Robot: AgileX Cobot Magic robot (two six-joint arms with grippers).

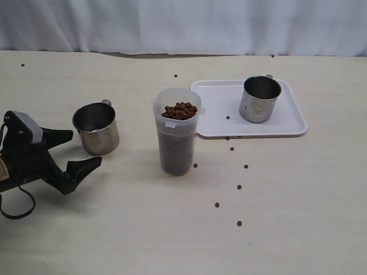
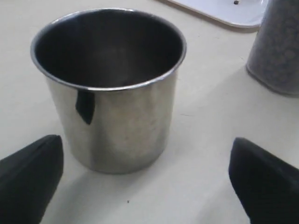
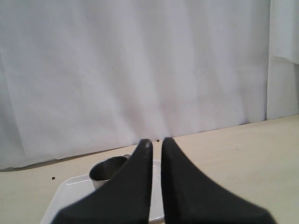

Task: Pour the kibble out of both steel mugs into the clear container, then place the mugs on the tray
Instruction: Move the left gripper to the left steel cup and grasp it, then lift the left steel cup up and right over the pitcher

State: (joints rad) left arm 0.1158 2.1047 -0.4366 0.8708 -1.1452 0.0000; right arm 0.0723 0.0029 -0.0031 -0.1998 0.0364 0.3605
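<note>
Container point(image 1: 176, 140) sitting mid-desk, brimming with kibble point(image 1: 180, 110). Tray mug point(image 1: 260, 100) standing upright on tray point(image 1: 289, 123), right of container. Left mug point(image 1: 96, 129) standing empty on desk point(image 1: 143, 229). Left gripper point(image 1: 86, 148) jaws gaping wide, just short of left mug, not touching it. Right gripper point(image 3: 156, 142) jaws pinching almost together, gripping nothing. Stray pellets point(image 1: 239, 187) lying over desk; white curtain point(image 1: 183, 23) hanging behind.
</note>
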